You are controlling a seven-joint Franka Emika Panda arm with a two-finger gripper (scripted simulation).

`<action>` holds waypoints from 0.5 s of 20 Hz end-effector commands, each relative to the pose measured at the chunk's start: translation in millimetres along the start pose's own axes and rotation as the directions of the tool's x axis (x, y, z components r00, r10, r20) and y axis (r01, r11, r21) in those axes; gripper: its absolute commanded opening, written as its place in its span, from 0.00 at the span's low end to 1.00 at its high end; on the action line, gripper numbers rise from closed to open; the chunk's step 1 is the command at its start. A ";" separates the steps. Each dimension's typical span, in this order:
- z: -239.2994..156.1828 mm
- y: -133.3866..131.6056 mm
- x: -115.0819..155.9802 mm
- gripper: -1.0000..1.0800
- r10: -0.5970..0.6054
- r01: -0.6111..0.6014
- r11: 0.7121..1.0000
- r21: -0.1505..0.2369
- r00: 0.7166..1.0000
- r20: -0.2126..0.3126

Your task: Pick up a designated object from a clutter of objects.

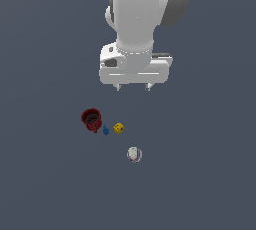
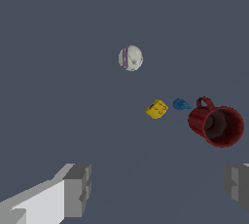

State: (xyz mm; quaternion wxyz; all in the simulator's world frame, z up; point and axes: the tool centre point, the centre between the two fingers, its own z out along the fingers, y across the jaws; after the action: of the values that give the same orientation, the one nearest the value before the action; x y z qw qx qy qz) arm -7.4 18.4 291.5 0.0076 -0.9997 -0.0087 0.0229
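Tiny yellow cube (image 1: 118,128) with dark dots like a die, sitting on the grey floor (image 1: 200,174) just beside the blue piece (image 1: 105,131), between red cup (image 1: 91,119) and whitish ball (image 1: 134,154); gripper (image 1: 133,88) hangs above, fingers spread wide, holding nothing.

One red cup (image 1: 91,119), one blue piece (image 1: 106,131), one yellow dotted cube (image 1: 118,128), one whitish ball (image 1: 134,154).

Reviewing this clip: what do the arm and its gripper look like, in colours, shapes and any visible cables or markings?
The arm is glossy white with rounded segments and a dark grey joint cap. The gripper has a wide, boxy white body with dark recesses and two short pale fingertips. In the wrist view its fingers are blocky, grey-padded on white. No cables or markings show.
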 end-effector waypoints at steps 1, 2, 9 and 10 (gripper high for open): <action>0.0 0.0 0.0 0.96 0.000 0.000 1.000 0.000 1.000 0.000; -0.2 0.2 0.1 0.96 0.000 0.000 1.000 0.000 1.000 -0.001; -13.6 10.1 5.2 0.96 0.007 -0.008 1.000 -0.016 0.999 -0.031; -15.1 10.9 5.5 0.96 0.007 -0.008 1.000 -0.017 0.999 -0.034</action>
State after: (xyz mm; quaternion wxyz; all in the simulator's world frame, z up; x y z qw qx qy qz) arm -2.1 9.3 303.4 0.0006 -0.9999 -0.0053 0.0088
